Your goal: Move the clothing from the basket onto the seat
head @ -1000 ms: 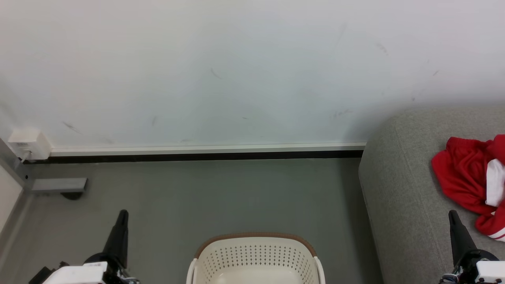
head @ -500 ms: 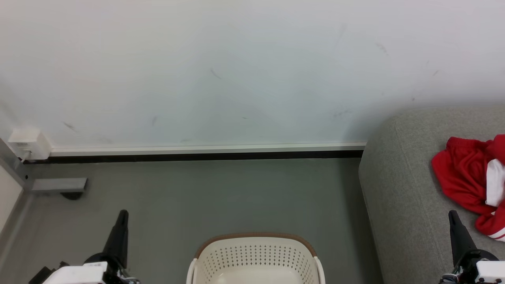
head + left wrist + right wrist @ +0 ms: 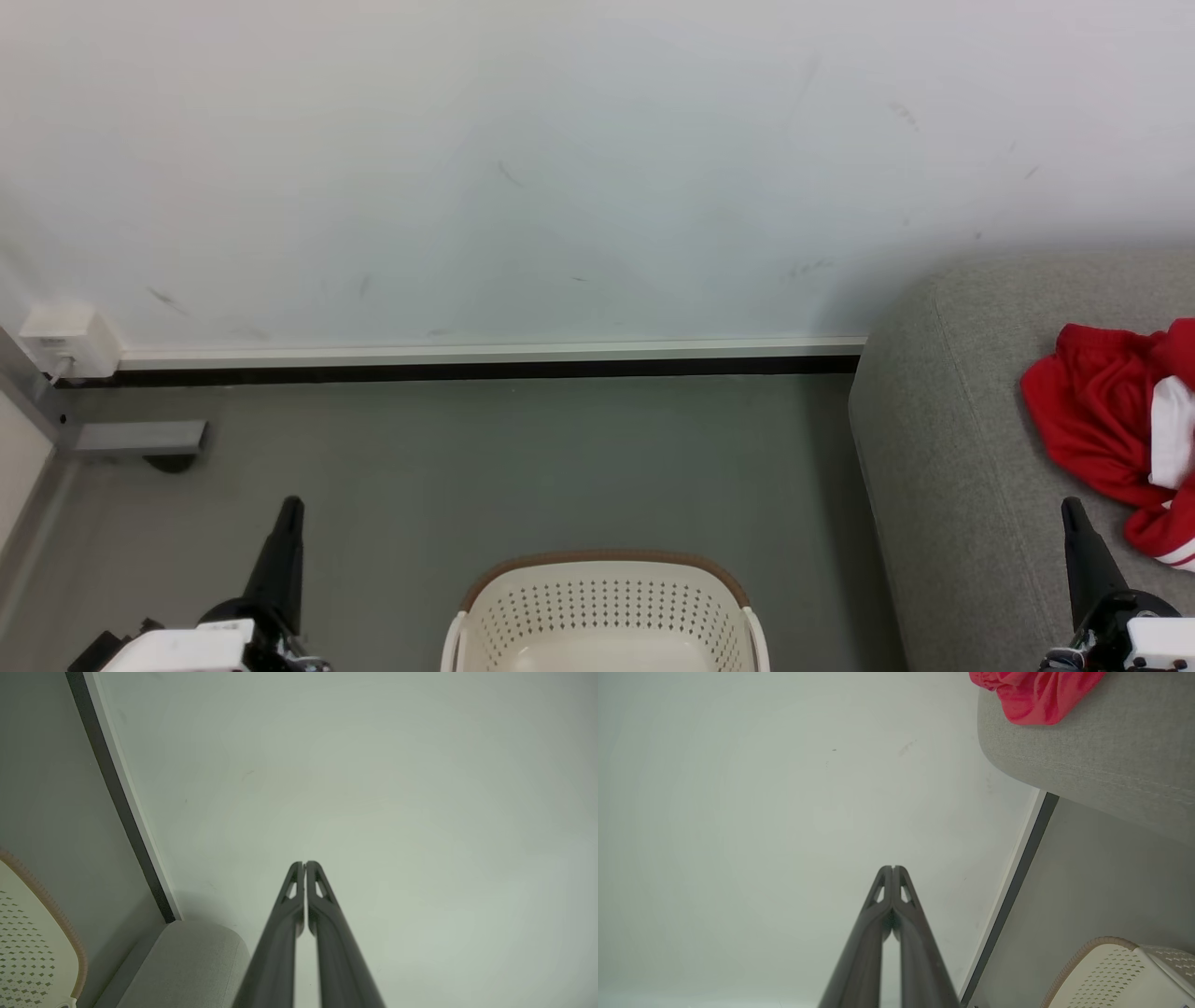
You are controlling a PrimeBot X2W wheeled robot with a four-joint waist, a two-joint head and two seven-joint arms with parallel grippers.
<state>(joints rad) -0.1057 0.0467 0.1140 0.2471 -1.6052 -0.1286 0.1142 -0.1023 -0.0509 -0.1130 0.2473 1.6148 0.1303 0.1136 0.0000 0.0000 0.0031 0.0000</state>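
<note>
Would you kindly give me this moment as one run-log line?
clothing: on seat | basket: no clothing seen in visible part | left gripper: shut | right gripper: shut

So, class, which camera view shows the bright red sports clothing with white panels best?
The head view: the bright red clothing lies crumpled on the light grey fabric sofa, folds, white panel and striped hem visible, partly cropped. The right wrist view catches a red fold at its top edge. The left wrist view faces the wall.
</note>
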